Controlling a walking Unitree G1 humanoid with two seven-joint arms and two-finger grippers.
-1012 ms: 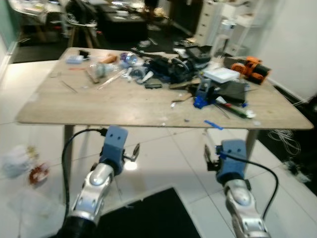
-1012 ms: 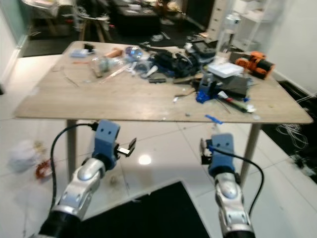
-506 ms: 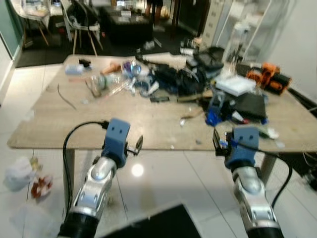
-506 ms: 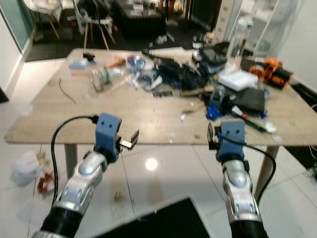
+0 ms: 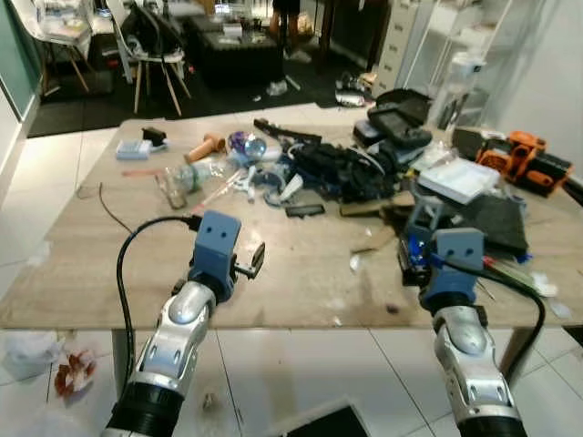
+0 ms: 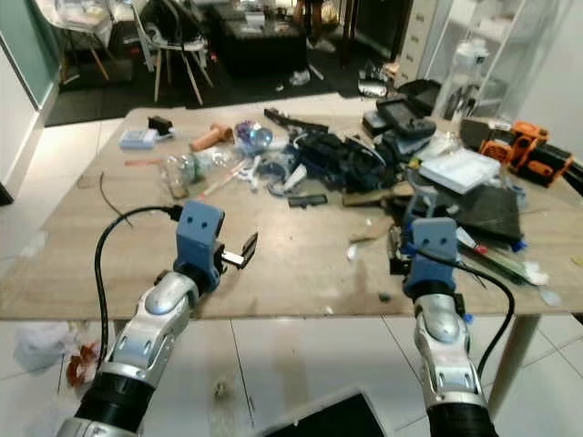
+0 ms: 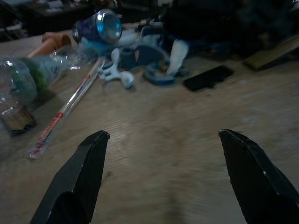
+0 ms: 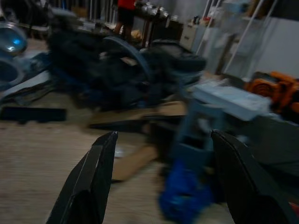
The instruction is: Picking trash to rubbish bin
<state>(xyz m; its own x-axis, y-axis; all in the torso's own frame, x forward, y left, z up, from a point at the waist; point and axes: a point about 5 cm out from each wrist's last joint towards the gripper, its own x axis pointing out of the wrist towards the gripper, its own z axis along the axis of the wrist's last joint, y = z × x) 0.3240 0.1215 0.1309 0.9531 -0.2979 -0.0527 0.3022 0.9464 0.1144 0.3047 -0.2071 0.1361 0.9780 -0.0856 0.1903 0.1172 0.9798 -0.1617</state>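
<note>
On the wooden table (image 5: pixel 109 264) lies a clear plastic bottle (image 5: pixel 187 177) at the far left, beside a thin red-and-white straw (image 7: pixel 65 109) and a crushed blue-purple can (image 5: pixel 244 144). My left gripper (image 7: pixel 163 135) hovers open over bare tabletop near the front edge, with the bottle (image 7: pixel 23 79) and can (image 7: pixel 100 27) well beyond its fingertips. The right gripper (image 8: pixel 163 134) is open too, low over the table's front right and facing a blue plastic piece (image 8: pixel 182 200) and a black tangle (image 8: pixel 107 65). Crumpled white trash (image 5: pixel 27 346) and a red wrapper (image 5: pixel 68 375) lie on the floor at the left.
The far half of the table is crowded with a black bundle of cables (image 5: pixel 342 168), a small black slab (image 5: pixel 303 210), a white box (image 5: pixel 465 179) and an orange power tool (image 5: pixel 528 159). Chairs (image 5: pixel 150 45) and a white shelf (image 5: pixel 455 55) stand behind. A dark mat (image 5: pixel 319 423) lies on the floor.
The whole view has shifted as I came closer to the table. Both grippers, earlier seen in front of and below its edge, now stand over its front part.
</note>
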